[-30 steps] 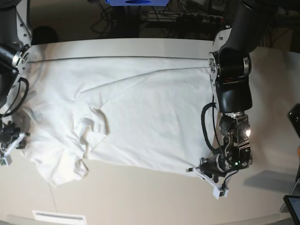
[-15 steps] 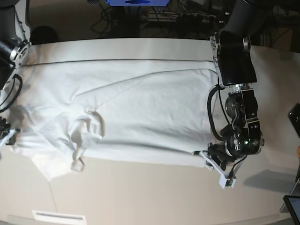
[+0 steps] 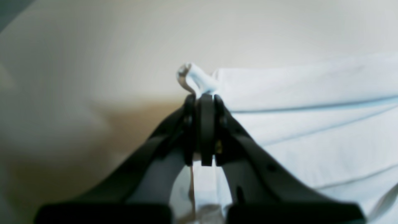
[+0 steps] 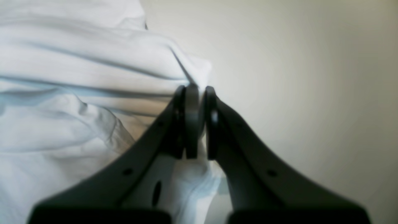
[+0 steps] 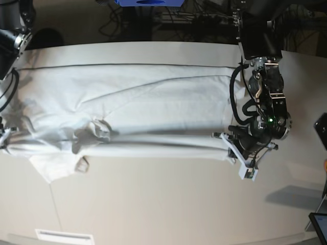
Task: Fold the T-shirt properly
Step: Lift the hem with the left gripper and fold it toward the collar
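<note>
At the left edge of the base view the right gripper (image 4: 195, 90) was clamped tight on a bunched corner of the T-shirt (image 5: 148, 109), its dark fingers (image 4: 191, 121) pressed together with white cloth squeezed out above and below them; in the base view itself that gripper sat almost out of frame. From there the plain white shirt stretched across the off-white table (image 5: 168, 204) as a long, taut band, its near edge pulled into a straight fold line. A crumpled knot of cloth puckered left of centre, and a loose flap with a small curled end lay on the table just in front of it. Long diagonal creases ran across the upper body toward the right. At the right end the left gripper (image 5: 230, 140) was closed on the shirt's near corner, a small twisted nub of cloth poking past its tips in the wrist view. Bare tabletop lay in front of the shirt and to the right beyond the left arm; a dark cluttered area lay past the far edge.
</note>
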Motion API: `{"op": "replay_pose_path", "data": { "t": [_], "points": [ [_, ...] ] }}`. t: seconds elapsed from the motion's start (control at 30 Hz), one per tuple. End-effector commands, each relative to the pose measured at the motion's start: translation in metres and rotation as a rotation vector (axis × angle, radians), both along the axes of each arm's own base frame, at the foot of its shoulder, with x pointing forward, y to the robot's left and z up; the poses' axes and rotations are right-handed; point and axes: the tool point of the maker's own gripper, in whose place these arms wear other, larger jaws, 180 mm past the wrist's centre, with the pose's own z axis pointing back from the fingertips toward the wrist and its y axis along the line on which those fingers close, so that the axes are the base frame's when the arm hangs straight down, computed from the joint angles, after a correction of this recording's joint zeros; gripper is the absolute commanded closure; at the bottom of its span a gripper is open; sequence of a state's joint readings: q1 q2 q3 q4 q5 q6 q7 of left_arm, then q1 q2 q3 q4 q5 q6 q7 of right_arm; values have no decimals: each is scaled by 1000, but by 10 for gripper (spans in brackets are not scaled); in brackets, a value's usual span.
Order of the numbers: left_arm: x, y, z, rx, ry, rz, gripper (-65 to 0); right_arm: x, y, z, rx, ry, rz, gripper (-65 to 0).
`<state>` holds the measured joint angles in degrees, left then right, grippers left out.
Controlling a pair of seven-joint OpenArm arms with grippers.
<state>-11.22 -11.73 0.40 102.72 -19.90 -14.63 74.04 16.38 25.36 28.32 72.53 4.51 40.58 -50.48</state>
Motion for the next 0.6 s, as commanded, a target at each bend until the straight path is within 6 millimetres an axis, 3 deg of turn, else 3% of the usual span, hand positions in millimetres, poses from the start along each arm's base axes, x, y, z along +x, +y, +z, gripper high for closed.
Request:
{"op": "replay_pose_path", "data": {
  "t": [0.0,0.27,0.57],
  "points": [
    [2,5,14,24,-39,2,0,2,-15,21,-51,-35,-19,0],
    [-33,4,2,61,2,-20,0,-45,-28,16,-85,32,-110,0],
    [-67,20,-27,117,107,-29,0,-74,-10,-12,-77,105,-96,0]
  ]
}}
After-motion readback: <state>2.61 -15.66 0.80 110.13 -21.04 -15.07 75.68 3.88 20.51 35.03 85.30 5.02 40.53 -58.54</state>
